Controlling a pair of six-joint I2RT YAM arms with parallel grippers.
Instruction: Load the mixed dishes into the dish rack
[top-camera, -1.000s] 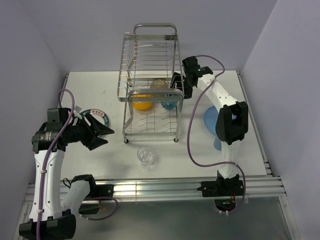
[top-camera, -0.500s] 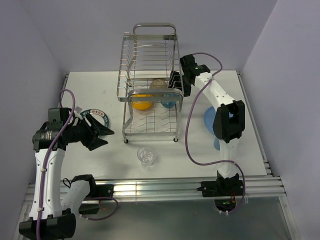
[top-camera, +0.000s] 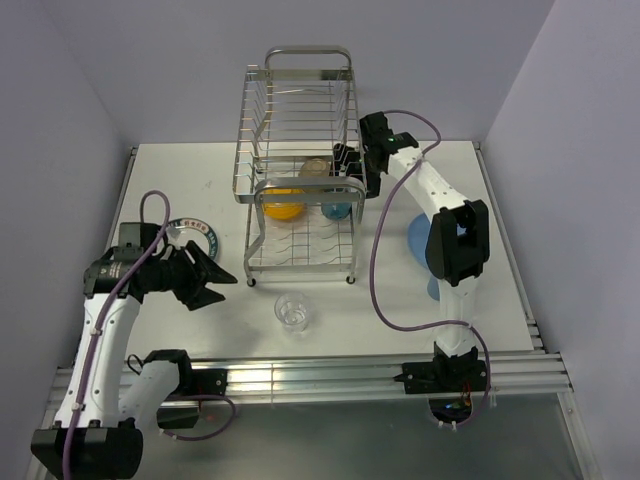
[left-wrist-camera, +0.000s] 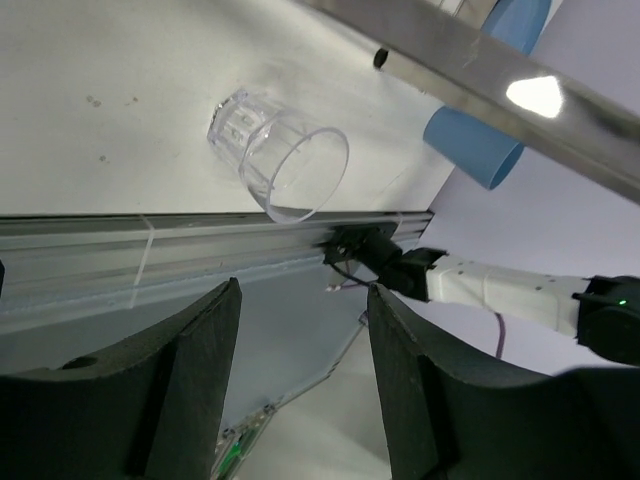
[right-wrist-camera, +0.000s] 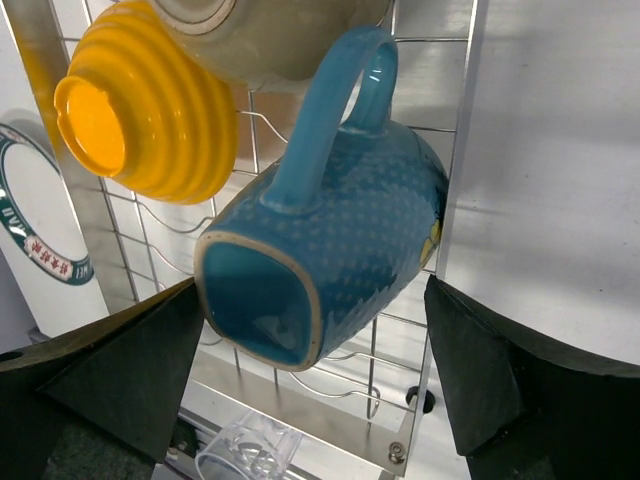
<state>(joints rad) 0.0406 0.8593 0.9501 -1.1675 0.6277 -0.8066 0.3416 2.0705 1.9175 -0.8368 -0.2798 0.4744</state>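
The silver wire dish rack (top-camera: 300, 120) stands at the back middle. Its lower shelf holds the yellow-orange bowl (top-camera: 284, 204), a pale-bottomed bowl (top-camera: 318, 167) and the teal mug (top-camera: 338, 208). In the right wrist view the mug (right-wrist-camera: 340, 240) lies on its side with its handle up, next to the yellow bowl (right-wrist-camera: 150, 125). My right gripper (top-camera: 346, 166) is open, its jaws either side of the mug with gaps. My left gripper (top-camera: 216, 285) is open and empty, left of the clear glass (top-camera: 294, 311), which stands upright and also shows in the left wrist view (left-wrist-camera: 280, 155).
The white plate with green rim (top-camera: 198, 233) lies on the table behind the left gripper. The blue plate (top-camera: 418, 240) and the blue cup (top-camera: 435, 290) lie at the right, partly hidden by the right arm. The table's front rail (top-camera: 300, 375) runs just past the glass.
My left gripper has moved nearer and to the right, closer to the clear glass. My right gripper has shifted slightly left into the rack's side.
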